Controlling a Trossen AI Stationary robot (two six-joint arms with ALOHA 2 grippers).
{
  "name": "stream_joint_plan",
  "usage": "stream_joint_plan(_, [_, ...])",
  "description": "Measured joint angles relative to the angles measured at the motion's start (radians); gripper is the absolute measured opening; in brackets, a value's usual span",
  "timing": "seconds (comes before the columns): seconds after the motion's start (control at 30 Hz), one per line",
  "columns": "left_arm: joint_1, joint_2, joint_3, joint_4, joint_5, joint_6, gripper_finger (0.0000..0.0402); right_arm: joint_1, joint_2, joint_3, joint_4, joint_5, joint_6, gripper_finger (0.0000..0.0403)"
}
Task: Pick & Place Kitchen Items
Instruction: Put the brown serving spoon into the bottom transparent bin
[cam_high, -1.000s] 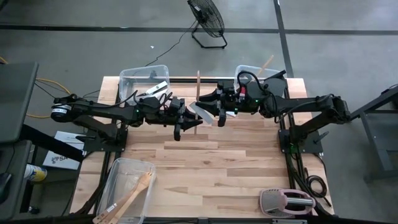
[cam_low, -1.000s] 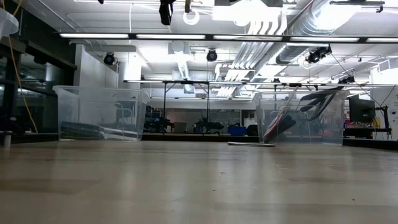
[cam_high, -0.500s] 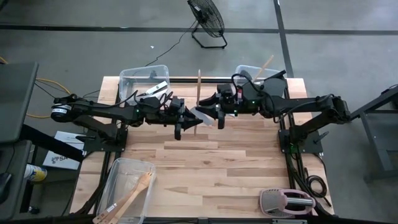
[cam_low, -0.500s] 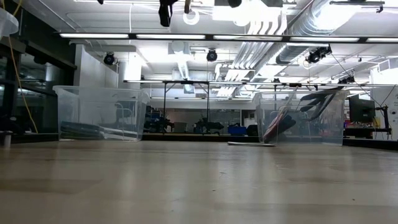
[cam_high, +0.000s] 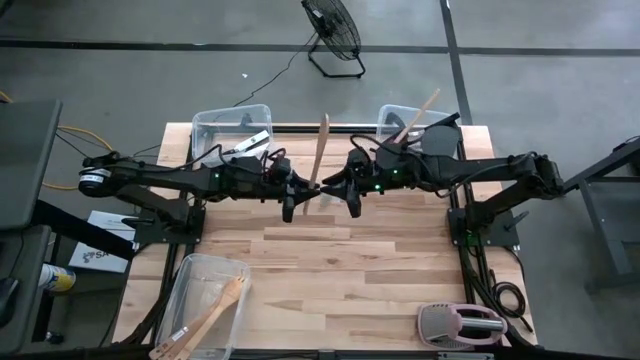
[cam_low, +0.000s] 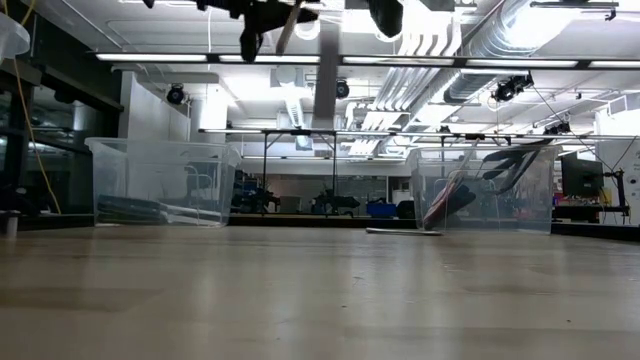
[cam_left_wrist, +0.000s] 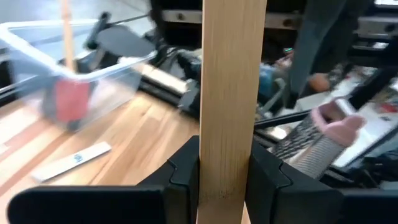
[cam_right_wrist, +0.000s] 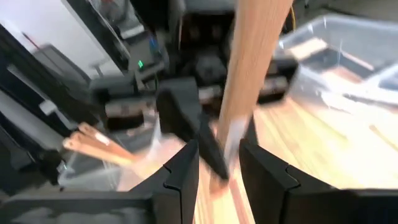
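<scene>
Since before, wooden spoon (cam_high: 320, 150) has tilted

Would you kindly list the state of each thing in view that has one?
Wooden utensil: held up over the table's middle.
Left gripper: shut on the wooden utensil.
Right gripper: beside the utensil, partly open.
Near-left bin: holds wooden utensils.
Grater: lying at the near-right edge.

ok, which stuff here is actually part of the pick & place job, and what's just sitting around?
In the job:
- wooden utensil, clamped by left gripper, right gripper at it
- wooden turner in near bin
- utensils in right bin

Lying about:
- grater
- floor fan
</scene>
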Motion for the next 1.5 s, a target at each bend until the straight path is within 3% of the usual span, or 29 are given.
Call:
stream_joint_plan(0.33, [-0.001,-0.102,0.0,-0.197,-0.06,-0.027,0.008,-0.001,0.0,0.0,-0.246,0.052,-0.016,0.0106])
stream_joint_plan(0.7, [-0.002,-0.242,0.001,-0.437,-0.069,-0.267,0.008,0.0,0.0,0.0,-0.302,0.042,-0.016,0.0106])
stream_joint_plan(0.9, [-0.02,-0.297,0.001,-0.576,-0.001,-0.439,0.008,0.0,0.0,0.0,-0.317,0.05,-0.02,0.0106])
stream_joint_plan(1.13, [-0.122,-0.319,0.001,-0.683,0.056,-0.546,0.008,-0.005,-0.001,0.0,-0.331,0.184,-0.057,0.0106])
stream_joint_plan(1.33, [-0.217,-0.35,0.0,-0.715,-0.043,-0.554,0.008,0.004,-0.048,-0.002,-0.454,0.132,-0.07,0.0106])
stream_joint_plan(1.5, [-0.273,-0.387,0.0,-0.738,-0.146,-0.554,0.008,0.064,-0.153,-0.123,-0.313,0.115,-0.025,0.0106])
